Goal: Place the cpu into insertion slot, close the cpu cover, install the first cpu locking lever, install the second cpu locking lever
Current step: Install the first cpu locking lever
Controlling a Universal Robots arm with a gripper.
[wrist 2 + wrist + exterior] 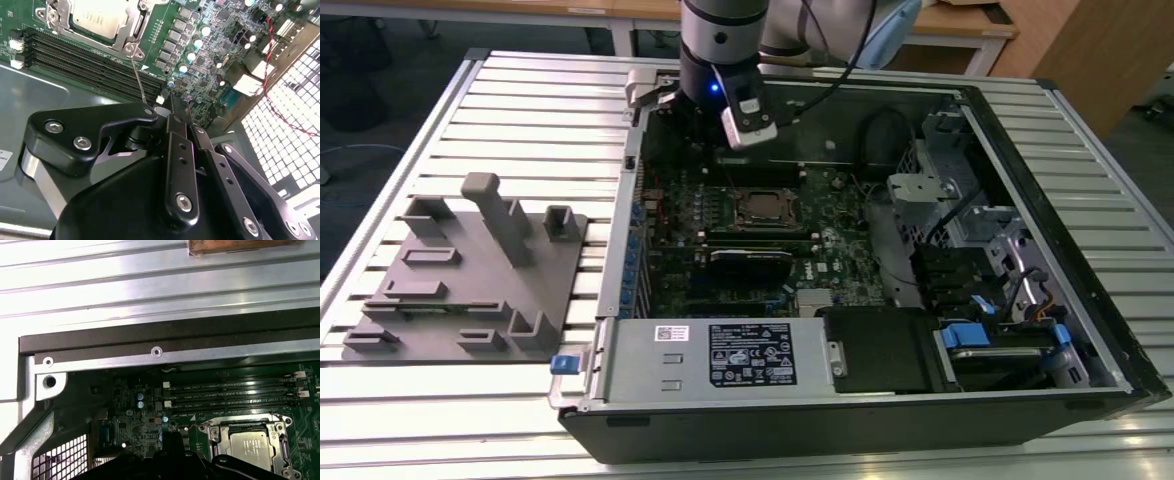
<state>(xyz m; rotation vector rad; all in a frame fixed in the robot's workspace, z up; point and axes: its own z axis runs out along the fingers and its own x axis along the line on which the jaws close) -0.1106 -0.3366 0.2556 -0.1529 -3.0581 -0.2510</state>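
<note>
The bench (440, 420) is a silvery top of long ribbed metal slats (150, 285). An open computer case (854, 418) lies on its side directly on these slats, below and around the pincer (720, 148), which hangs inside the case's far end. A grey fixture plate (454, 300), carrying low blocks and one tall post, lies flat on the bench. It sits off to the exterior view's left of the pincer, nearer the camera and just beside the case wall. In the first wrist view, bare slats run on past the case's black edge.
</note>
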